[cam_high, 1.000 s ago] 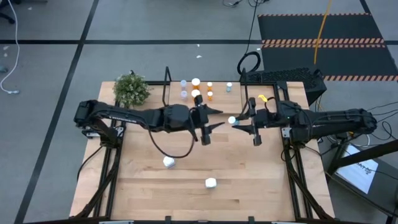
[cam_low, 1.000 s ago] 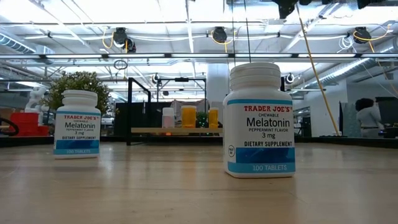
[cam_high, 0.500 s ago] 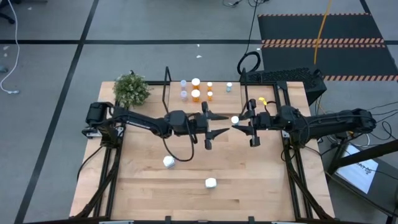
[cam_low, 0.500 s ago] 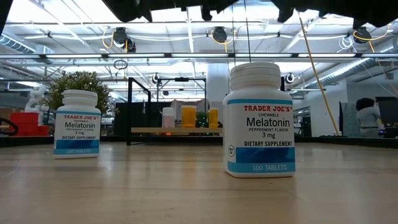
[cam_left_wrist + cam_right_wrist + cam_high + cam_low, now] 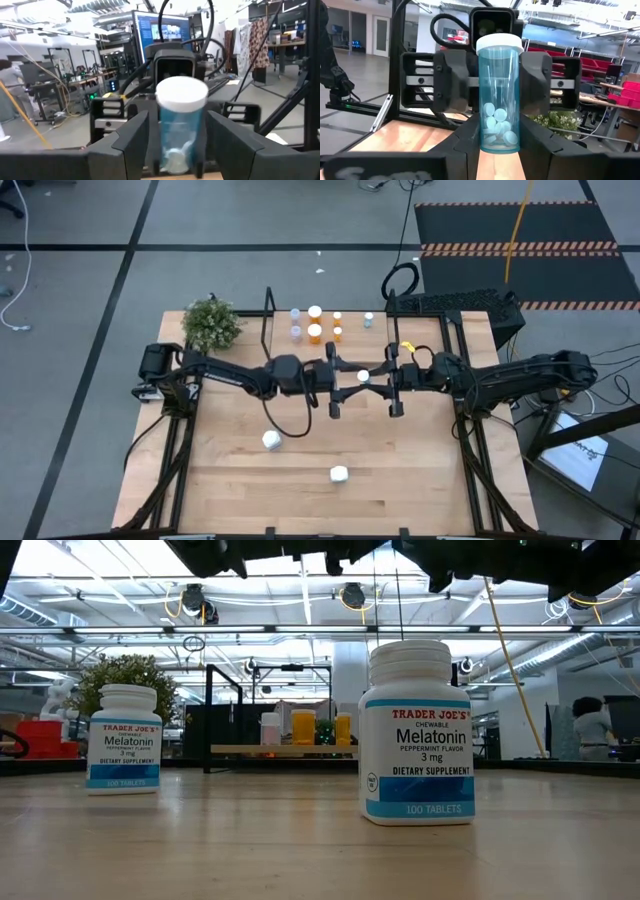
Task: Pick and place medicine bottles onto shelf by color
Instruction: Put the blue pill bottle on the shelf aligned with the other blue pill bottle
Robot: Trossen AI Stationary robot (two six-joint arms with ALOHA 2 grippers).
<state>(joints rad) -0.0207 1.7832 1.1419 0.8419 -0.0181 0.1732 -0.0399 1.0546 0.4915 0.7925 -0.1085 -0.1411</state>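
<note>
A clear pale-blue medicine bottle (image 5: 499, 95) with a white cap and white pills stands upright in the air over the middle of the table, with my right gripper (image 5: 500, 150) shut on it. My left gripper (image 5: 177, 150) faces it from the table's left, open. Its fingers (image 5: 451, 75) stand on either side of the bottle (image 5: 181, 125) with a gap on each side. From above, the bottle's cap (image 5: 362, 377) shows between the left gripper (image 5: 348, 380) and the right gripper (image 5: 380, 380). The shelf (image 5: 280, 749) at the far edge carries several orange and clear bottles (image 5: 315, 332). My right gripper pinches the bottle's lower body (image 5: 487, 140) between its two fingers. The fingers lie about level and come from the table's right. The bottle stands upright, cap up, lifted clear of the table.
Two white Melatonin bottles stand on the near half of the table, one (image 5: 271, 440) toward the left and one (image 5: 339, 474) nearer the front edge. A small green plant (image 5: 212, 323) stands at the far left corner, beside the shelf's black end frame (image 5: 268, 310).
My left gripper has sunk and tipped up toward level. My right gripper has come down and gone toward the table's left with the blue bottle, which stays upright and now stands between the left gripper's fingers.
</note>
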